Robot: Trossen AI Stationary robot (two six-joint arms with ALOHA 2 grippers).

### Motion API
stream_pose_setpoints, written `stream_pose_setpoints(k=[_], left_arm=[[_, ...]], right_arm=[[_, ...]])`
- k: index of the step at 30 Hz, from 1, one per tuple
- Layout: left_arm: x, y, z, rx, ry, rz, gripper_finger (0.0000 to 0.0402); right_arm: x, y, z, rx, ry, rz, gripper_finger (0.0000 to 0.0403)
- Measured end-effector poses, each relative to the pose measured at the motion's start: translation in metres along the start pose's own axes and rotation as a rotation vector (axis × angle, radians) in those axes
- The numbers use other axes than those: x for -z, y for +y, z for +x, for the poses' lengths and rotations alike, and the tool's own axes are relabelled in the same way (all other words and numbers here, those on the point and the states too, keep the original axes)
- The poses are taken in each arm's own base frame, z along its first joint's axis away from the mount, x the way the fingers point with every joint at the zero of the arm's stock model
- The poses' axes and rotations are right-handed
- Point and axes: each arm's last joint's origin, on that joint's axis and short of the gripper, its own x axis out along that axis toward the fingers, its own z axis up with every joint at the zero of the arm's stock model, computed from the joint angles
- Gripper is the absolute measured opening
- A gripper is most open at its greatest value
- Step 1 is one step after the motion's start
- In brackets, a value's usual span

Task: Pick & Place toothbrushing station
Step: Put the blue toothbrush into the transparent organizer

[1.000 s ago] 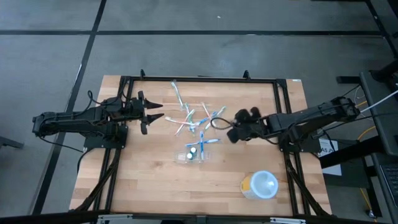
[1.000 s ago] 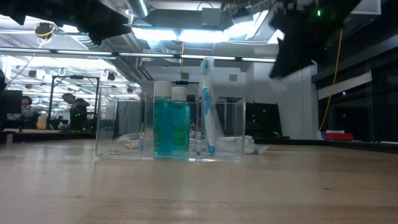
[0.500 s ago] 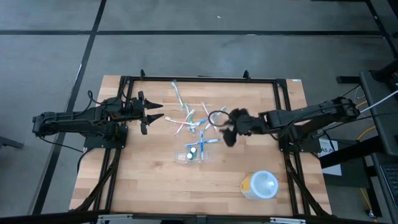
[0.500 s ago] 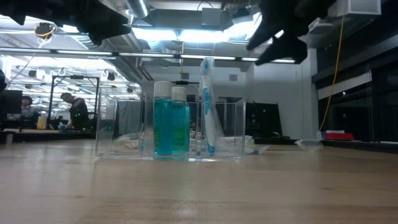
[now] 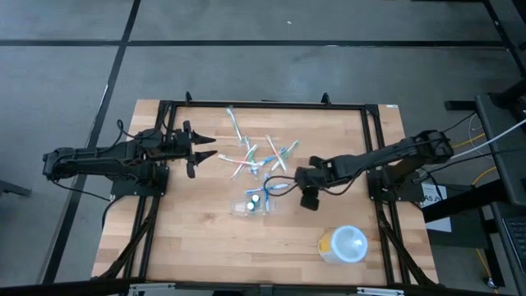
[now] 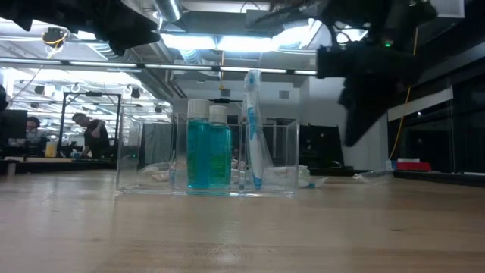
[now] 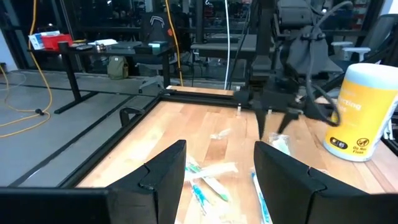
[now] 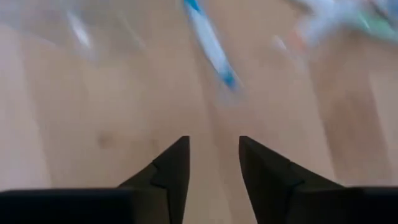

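Observation:
The toothbrushing station is a clear rectangular holder standing on its base on the wooden table. In the low view it holds two teal bottles and a blue and white toothbrush. My right gripper is open and empty, tipped down over the table just right of the station; it also shows in its wrist view and the low view. A blue toothbrush lies on the wood ahead of its fingers. My left gripper waits open at the table's left.
Several loose toothbrushes lie scattered on the table beyond the station, between the two grippers. A round white and yellow container stands near the front right; it also shows in the left wrist view. A black frame borders the table.
My right gripper has moved toward the table's left and near edges, closer to the station, and has come down lower while tipping its fingers toward the table. The station and the toothbrushes have stayed where they were.

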Motion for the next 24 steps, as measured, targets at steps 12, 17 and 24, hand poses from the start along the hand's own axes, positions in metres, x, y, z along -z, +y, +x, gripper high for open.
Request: stream_pose_setpoints(k=[12,17,24], left_arm=[[0.001,0.000,0.001,0.009,0.006,0.001,0.0184],[0.001,0.000,0.001,0.009,0.006,0.001,0.0184],[0.001,0.000,0.001,0.009,0.005,0.000,0.0184]], right_arm=[[-0.011,0.003,0.057,-0.055,0.031,-0.060,0.0132],[-0.013,0.000,0.061,-0.014,0.005,-0.064,0.0132],[-0.014,-0.002,0.062,0.030,-0.010,-0.061,0.0132]])
